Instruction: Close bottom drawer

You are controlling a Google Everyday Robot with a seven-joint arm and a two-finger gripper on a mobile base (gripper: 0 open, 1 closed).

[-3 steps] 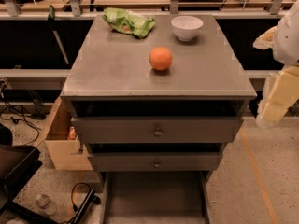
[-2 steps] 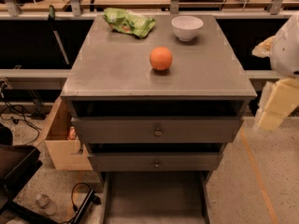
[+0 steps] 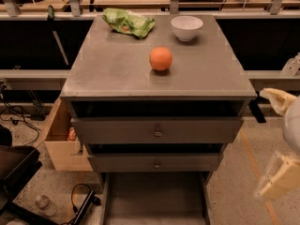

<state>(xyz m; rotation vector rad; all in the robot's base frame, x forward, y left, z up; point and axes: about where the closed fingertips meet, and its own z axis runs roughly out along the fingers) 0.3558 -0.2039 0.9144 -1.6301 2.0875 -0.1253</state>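
Bottom drawer point(image 3: 154, 201) sits pulled out toward the near side, at the foot of the grey cabinet point(image 3: 117, 67). Gripper point(image 3: 276, 178) is low at the right edge, clear of the drawer; it is open. Orange point(image 3: 161, 58), white bowl point(image 3: 187, 27) and green bag point(image 3: 128, 22) are on top.

One grey cabinet point(image 3: 117, 69) holds three drawers point(image 3: 197, 132) – the bottom drawer point(image 3: 154, 198) among them – with two knobs point(image 3: 158, 131) in sight. On top: one orange point(image 3: 161, 58), one white bowl point(image 3: 187, 27), one green packet point(image 3: 128, 22). One cardboard box point(image 3: 61, 142) stands at left – one gripper point(image 3: 275, 176) hangs at the right edge, beside the cabinet.
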